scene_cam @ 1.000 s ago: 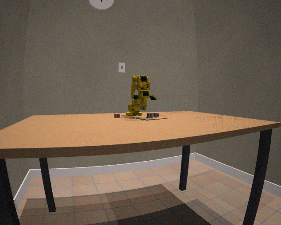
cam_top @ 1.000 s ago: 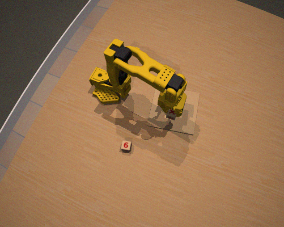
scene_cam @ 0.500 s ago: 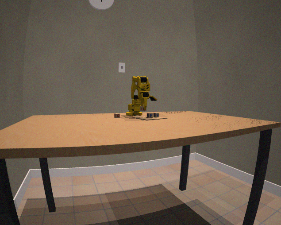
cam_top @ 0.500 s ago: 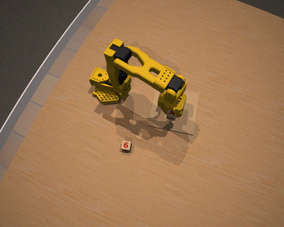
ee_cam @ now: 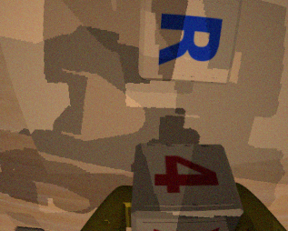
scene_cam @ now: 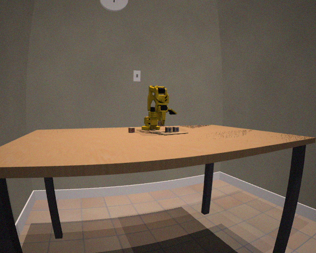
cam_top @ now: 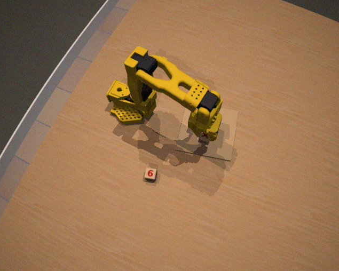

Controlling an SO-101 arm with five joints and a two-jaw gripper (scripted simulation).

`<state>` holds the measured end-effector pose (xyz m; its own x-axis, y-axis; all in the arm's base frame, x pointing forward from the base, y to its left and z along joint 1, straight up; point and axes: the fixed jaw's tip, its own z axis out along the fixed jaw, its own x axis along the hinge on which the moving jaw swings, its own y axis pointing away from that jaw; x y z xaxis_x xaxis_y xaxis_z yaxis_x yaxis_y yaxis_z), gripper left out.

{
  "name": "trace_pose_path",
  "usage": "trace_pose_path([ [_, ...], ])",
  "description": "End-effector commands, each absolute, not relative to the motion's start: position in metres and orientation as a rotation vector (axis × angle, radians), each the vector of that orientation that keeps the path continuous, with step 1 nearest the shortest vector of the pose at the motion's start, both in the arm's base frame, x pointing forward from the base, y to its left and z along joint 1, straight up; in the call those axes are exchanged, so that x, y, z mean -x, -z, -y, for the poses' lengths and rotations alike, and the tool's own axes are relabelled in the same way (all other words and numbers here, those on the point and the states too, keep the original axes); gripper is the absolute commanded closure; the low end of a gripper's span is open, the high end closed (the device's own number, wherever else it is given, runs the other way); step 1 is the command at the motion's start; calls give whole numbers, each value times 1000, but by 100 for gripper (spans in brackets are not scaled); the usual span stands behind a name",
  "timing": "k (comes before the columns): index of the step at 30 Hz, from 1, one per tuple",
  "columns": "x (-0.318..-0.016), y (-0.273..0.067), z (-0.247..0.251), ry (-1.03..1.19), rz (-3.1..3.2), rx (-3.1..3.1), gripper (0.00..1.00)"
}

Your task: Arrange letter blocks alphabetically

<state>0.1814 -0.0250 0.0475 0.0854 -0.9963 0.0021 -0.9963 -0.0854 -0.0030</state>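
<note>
My gripper (cam_top: 204,137) (scene_cam: 159,123) (ee_cam: 186,217) is shut on the X block (cam_top: 204,137) (scene_cam: 159,123) (ee_cam: 185,182). That block shows a red X in the top view and a red 4 on a side in the wrist view, and hangs above the surface. The R block (ee_cam: 190,45), with a blue R on top, lies on the mat (cam_top: 230,116) (scene_cam: 183,133) (ee_cam: 258,50), apart from the held block. The exterior view shows two blocks with blue marks, a left one (scene_cam: 168,129) and a right one (scene_cam: 175,129), on the mat. The arm hides both in the top view.
The 6 block (cam_top: 150,174) (scene_cam: 131,130), with a red 6 on top, lies on the wooden table (cam_top: 91,204) (scene_cam: 98,149), off the mat, in front of the base in the top view. The arm and its shadows cover much of the mat.
</note>
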Motion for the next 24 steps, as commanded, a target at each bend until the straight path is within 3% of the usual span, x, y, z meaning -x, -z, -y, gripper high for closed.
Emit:
trace_pose_path([
  [1,-188,-55,25,76,-2100,2288,100],
  [24,-188,-46,25,76,-2101,2287,100],
])
